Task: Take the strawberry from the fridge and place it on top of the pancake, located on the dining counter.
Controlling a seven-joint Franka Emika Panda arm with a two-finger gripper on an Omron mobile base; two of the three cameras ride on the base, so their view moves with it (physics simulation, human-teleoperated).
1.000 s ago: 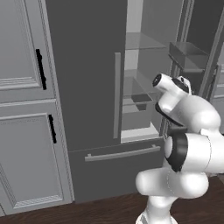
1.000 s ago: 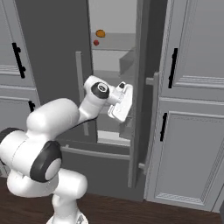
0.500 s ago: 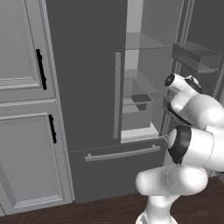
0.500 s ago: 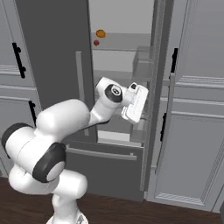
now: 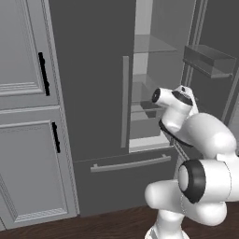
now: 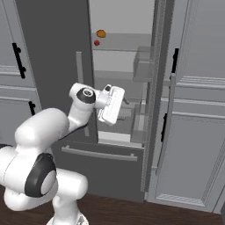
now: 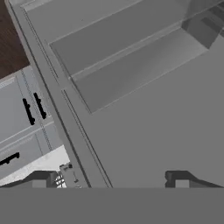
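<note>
A tiny red strawberry (image 6: 96, 42) sits at the upper fridge (image 6: 57, 52) shelf's left edge; the end effector (image 7: 111, 178), released, has drawn back as the right door swung wider.

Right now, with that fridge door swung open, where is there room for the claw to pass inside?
The fridge is open on its right half. The upper shelf's right part is bare; its left end is crowded by the strawberry and an orange food item. The shelves below look bare. The open claw hangs before the lower shelves, holding nothing.
</note>
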